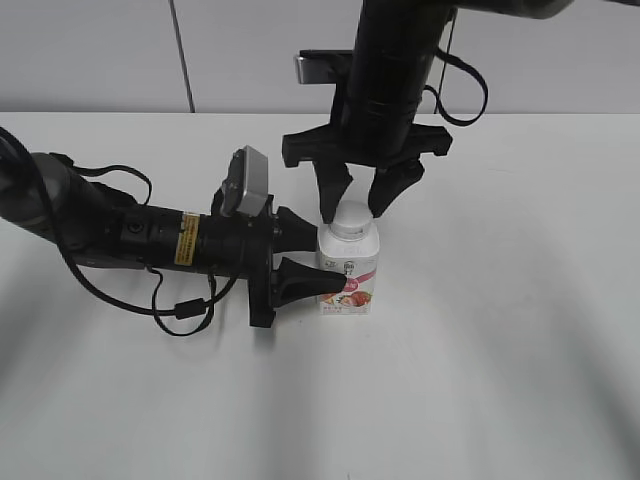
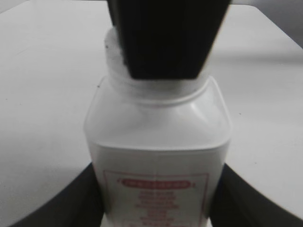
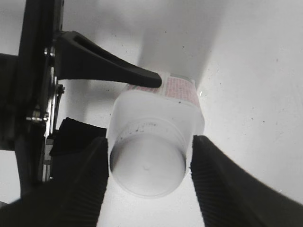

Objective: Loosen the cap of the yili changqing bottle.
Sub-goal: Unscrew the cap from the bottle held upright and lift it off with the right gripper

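A small white bottle, the yili changqing bottle [image 1: 347, 272], is seen standing upright on the white table [image 1: 500, 350] in the outside view. It is near the middle of the table. Its label has a pink band and a fruit picture, and this is only shown well from the outside.

The left gripper [image 1: 318, 262] is laid low along the table and is closed on the body of the bottle from the left. One black finger [image 1: 305, 281] is pressed on the front of the label. In the left wrist view the bottle [image 2: 158, 151] is seen very close and a bit blurry, with dark fingers [image 2: 57, 208] at both lower sides. Red print in a box on the label is seen there, but it cannot be read.

The right gripper [image 1: 362, 195] is hung straight down over the bottle top. The cap [image 1: 351, 221] is seen between its two fingers. From above, in the right wrist view, the round flat cap [image 3: 147, 163] is shown best. There the ribbed pads [image 3: 90, 184] are seen just beside the cap on each side. It cannot be told for sure if they are pressing on it.
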Available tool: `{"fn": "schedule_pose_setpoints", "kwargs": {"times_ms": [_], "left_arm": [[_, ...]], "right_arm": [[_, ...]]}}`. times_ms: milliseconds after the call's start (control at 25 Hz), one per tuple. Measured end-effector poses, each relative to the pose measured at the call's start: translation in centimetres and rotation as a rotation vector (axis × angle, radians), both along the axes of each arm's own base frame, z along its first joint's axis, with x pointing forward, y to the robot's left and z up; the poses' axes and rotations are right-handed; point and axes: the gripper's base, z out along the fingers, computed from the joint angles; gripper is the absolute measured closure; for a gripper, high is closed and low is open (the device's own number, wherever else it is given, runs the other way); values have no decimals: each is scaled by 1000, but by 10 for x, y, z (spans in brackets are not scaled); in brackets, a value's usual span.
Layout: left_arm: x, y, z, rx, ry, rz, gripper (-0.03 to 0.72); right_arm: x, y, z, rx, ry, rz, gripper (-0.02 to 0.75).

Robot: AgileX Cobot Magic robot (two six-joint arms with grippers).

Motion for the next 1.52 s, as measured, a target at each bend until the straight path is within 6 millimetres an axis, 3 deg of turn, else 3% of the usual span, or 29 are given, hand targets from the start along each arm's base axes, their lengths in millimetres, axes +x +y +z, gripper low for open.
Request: {"fn": "schedule_pose_setpoints", "kwargs": {"times_ms": [320, 560, 680, 800, 1160, 1280, 1520], "left_arm": [[0, 0, 0, 0, 0, 0, 302], [0, 0, 0, 0, 0, 0, 302], [0, 0, 0, 0, 0, 0, 302], [0, 0, 0, 0, 0, 0, 302], [0, 0, 0, 1, 0, -2, 303], [0, 0, 0, 1, 0, -2, 303], [0, 0, 0, 1, 0, -2, 303]], "right_arm": [[-2, -1, -5, -6, 16, -1, 291], [-2, -1, -5, -6, 13, 1, 346], [-2, -1, -5, -10, -3, 73, 346], [-2, -1, -5, -11, -53, 332, 346], [-2, -1, -5, -14, -287, 1526, 346], [-2, 0, -5, -5, -337, 1744, 346], [-1, 1, -1, -6, -388, 1931, 346]]}}
